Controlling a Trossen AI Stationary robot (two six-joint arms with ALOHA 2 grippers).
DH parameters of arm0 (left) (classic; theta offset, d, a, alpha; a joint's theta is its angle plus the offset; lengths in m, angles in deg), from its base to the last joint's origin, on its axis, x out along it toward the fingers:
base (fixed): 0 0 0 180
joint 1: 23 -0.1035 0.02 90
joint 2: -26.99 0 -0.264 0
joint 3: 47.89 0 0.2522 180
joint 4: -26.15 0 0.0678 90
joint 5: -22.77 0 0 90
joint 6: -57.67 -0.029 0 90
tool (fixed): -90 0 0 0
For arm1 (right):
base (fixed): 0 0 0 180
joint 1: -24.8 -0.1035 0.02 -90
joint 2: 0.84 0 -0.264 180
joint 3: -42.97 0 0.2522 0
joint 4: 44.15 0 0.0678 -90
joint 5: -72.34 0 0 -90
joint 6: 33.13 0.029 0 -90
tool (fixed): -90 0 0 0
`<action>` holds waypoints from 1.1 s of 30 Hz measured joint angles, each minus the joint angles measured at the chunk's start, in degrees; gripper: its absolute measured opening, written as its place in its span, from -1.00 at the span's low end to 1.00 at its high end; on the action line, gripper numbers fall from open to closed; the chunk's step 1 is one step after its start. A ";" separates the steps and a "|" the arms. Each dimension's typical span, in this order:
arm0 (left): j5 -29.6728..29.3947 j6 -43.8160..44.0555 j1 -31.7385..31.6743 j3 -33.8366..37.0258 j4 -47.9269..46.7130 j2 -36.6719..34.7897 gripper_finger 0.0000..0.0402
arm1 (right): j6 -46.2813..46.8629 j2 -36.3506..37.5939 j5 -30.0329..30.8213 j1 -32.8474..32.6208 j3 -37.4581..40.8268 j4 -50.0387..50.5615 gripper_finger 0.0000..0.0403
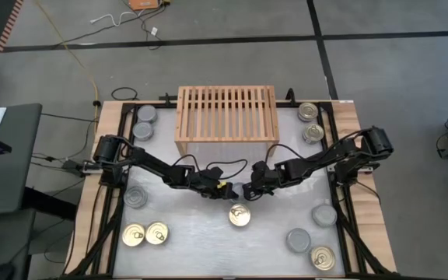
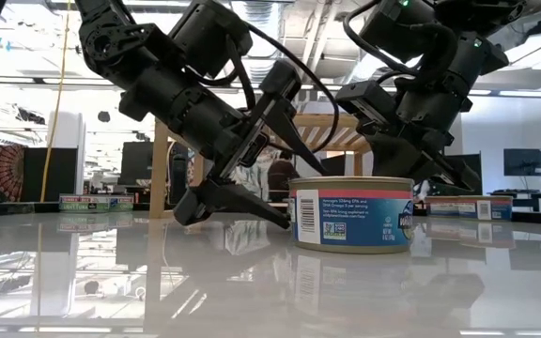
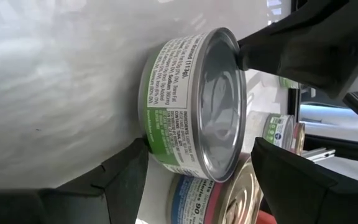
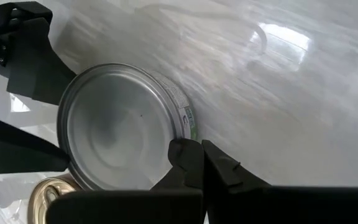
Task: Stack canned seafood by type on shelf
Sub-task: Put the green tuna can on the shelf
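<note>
Silver-topped can [image 3: 194, 106] sits mid-tabletop [image 1: 208, 233] between the left hand's [image 1: 222, 189] spread fingers — grasping step. Right hand [image 1: 249, 190], fingers together, waits beside. Next: close, lift toward the shelf [image 1: 226, 113].

6 silver-top tins [image 1: 136, 196], 6 gold-top tins [image 1: 239, 215], 1 wood shelf [image 1: 226, 114], 2 robot arms [image 1: 154, 163]

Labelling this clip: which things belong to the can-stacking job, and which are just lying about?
Job: silver-top can between the left gripper fingers; gold-top can; other tins; shelf; right gripper.

Lying about: floor cables; side desk.
</note>
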 joint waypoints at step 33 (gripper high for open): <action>-4.43 2.42 -0.11 -0.02 -1.76 0.00 0.37 | -1.49 -0.09 2.12 -0.48 0.02 -1.17 -0.91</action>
